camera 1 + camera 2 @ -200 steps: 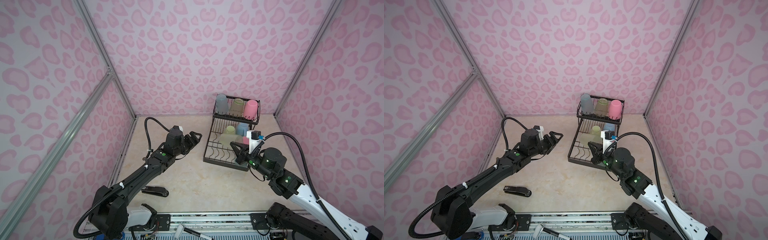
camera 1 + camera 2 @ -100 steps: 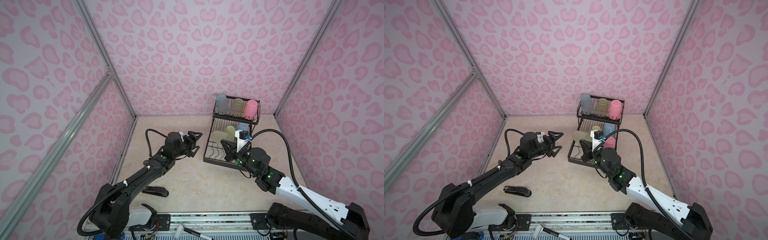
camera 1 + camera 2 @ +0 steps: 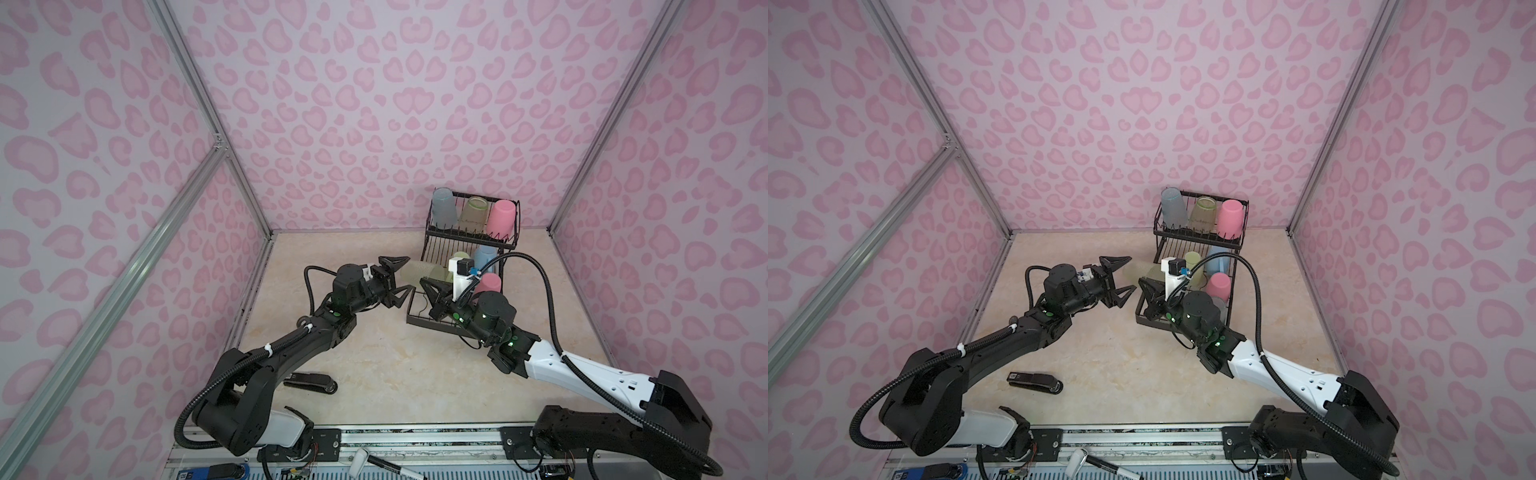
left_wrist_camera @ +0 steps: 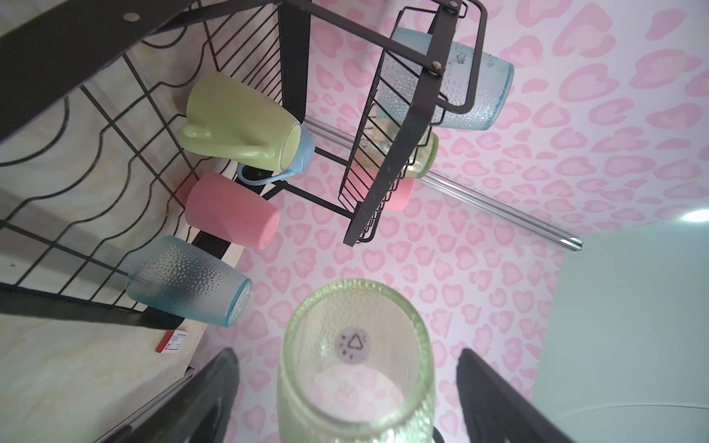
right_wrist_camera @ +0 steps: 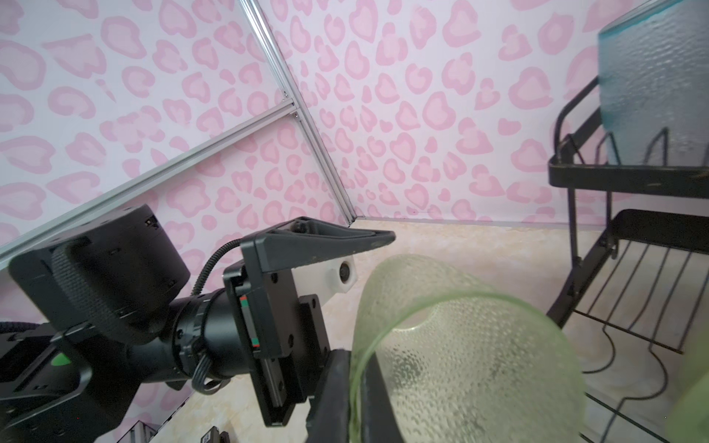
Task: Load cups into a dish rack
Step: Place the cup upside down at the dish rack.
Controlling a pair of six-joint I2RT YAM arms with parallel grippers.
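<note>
- Right pincer (image 5: 355, 387) clenched on the green tumbler (image 5: 472, 368) rim, at the rack (image 4: 295, 57) edge.
- Left pincer (image 3: 405, 273) released, fingers straddling its base end, not touching.

Eight cups (image 3: 502, 217): two mugs (image 4: 238, 119), two pink tumblers (image 4: 230, 209), one green tumbler (image 4: 356, 345), three more translucent tumblers (image 4: 188, 280); one dish rack (image 4: 295, 57); one stapler (image 3: 1034, 380).

The green tumbler (image 4: 356, 364) is cut off by the edge of the left wrist view, so one end does not show. In the right wrist view the right end effector (image 5: 356, 370) is mostly cut off too, and the grey-blue tumbler (image 5: 652, 84) runs out of the picture. In a top view the left arm (image 3: 291, 345) hides one end of the black stapler (image 3: 311, 379). The print on a small card (image 4: 172, 341) is too small to read.
</note>
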